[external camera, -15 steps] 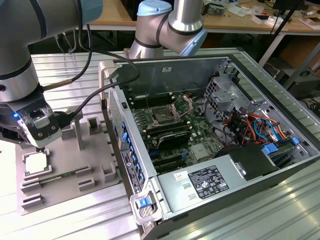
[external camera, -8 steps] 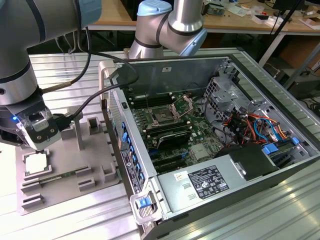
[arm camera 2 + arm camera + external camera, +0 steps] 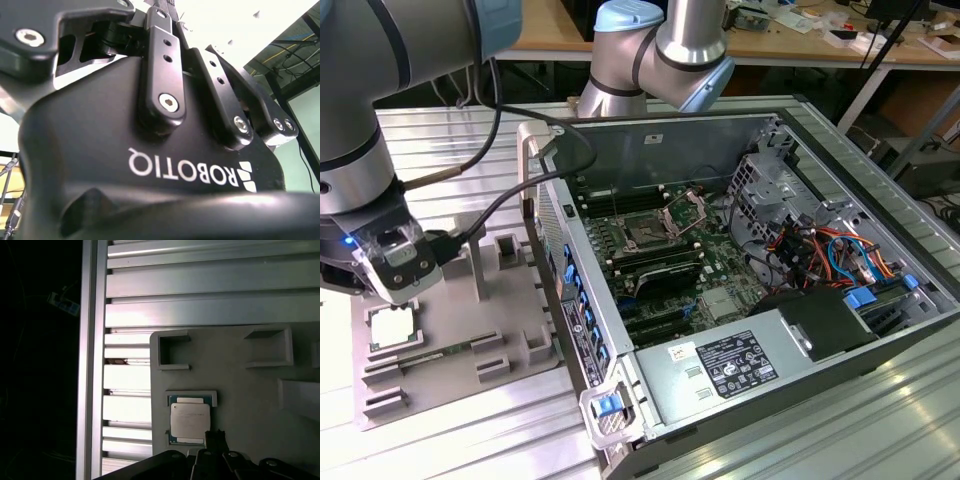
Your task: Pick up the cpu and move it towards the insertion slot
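One cpu [image 3: 392, 326] flat on the grey tray [image 3: 450, 318], just beneath the hand [image 3: 398, 290] (spread or pressed together: unclear).

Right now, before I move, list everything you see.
cpu: one, silvery top, on the tray.
tray: one, grey, the exterior view's left.
table: one, silver slats, under the tray.
computer case: one, grey, open, the exterior view's right.
insertion slot: one, dark, metal-framed, on the green board inside the case.
power supply: one, grey, inside the case.
cables: several, orange, red, blue, inside the case.
arm: one, grey, above the tray.
gripper: one, black, above the cpu.
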